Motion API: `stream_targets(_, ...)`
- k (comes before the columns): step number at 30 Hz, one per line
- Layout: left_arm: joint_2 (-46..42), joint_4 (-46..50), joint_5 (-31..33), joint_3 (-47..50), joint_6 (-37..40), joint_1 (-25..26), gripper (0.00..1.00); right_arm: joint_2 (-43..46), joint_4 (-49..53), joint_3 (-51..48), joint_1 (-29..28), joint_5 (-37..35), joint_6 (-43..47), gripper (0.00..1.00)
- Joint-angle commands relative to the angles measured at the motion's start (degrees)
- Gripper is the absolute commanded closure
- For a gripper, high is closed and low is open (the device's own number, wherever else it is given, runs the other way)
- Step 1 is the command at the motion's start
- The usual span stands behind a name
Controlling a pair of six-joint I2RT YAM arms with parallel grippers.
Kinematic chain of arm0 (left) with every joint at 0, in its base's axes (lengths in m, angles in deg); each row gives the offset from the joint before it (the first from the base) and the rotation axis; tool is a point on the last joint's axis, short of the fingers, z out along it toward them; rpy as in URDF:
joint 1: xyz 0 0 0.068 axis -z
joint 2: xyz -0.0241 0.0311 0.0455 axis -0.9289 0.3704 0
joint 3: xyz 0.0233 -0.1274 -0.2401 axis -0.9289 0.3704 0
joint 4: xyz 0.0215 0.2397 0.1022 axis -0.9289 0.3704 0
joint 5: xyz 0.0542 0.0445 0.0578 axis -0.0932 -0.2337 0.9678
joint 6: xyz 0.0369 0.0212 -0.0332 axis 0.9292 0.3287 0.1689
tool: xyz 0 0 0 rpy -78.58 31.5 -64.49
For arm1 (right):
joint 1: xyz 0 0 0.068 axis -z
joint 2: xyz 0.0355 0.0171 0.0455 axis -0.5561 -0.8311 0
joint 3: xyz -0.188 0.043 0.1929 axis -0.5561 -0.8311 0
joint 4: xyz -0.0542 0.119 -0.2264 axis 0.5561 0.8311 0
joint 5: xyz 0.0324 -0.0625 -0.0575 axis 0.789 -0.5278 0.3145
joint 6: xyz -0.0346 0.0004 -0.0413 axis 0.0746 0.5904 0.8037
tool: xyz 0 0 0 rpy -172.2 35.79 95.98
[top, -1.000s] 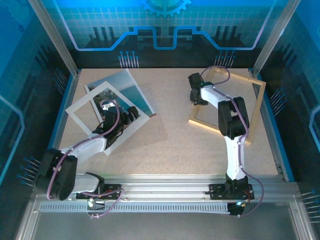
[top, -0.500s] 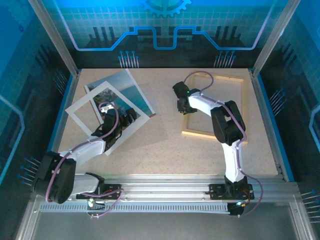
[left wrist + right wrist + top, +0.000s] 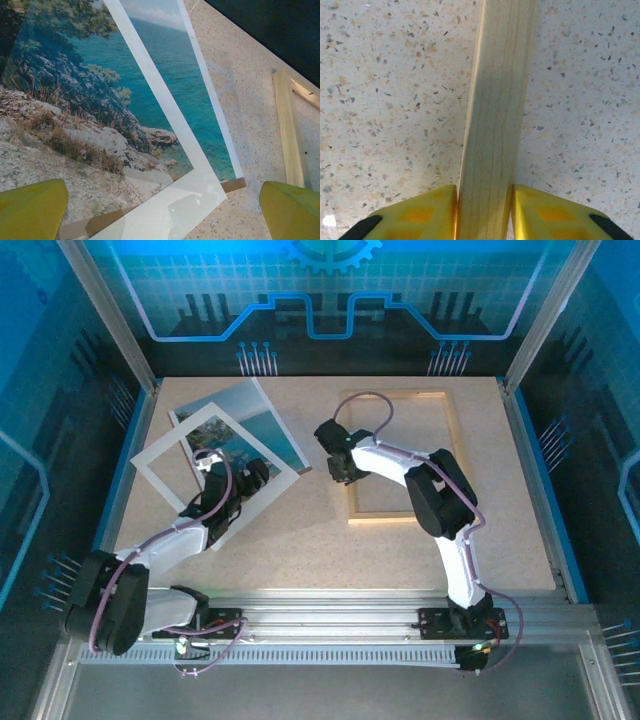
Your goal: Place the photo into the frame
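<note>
Across the speckled tabletop (image 3: 320, 540), the biggest change from a second ago is the frame (image 3: 380, 517). Back then it sat skewed at the right side, its far corner close to the right post. Now it has come leftward toward the middle and stands squared up, its long rails running away from the arms. It appears to lie flat, well apart from the photo.

On the left half, the white mat (image 3: 161, 92) lies turned like a diamond, where it was before. The photo (image 3: 275, 430) lies under it, also unmoved. Its sea and sky stick out past the mat's far right edge, and its rocks and tree show through the mat's window. The left wrist view shows a thin strip of brown backing board (image 3: 233, 185) peeking out below the photo's lower edge.

The right claw (image 3: 338, 472) has travelled left with the frame and grips its left rail. In the right wrist view both yellow fingers (image 3: 427, 210) press against the sides of the pale wooden rail.

The left claw (image 3: 258, 472) hangs above the mat's near right part, about where it was a second ago. Its jaws are spread wide and hold nothing.
</note>
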Motion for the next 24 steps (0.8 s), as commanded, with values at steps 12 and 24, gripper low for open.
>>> stream_targets(12, -2.93, 11.27, -8.73, 1.87, -2.24, -10.64, 0.01, 8.11, -0.96, 1.34, -1.51, 9.71, 5.50, 0.41)
stream_targets(24, 2.86, 4.78, -9.20, 3.24, -4.89, -12.18, 0.01, -1.19, -7.74, 8.81, -2.18, 24.49, 5.10, 0.41)
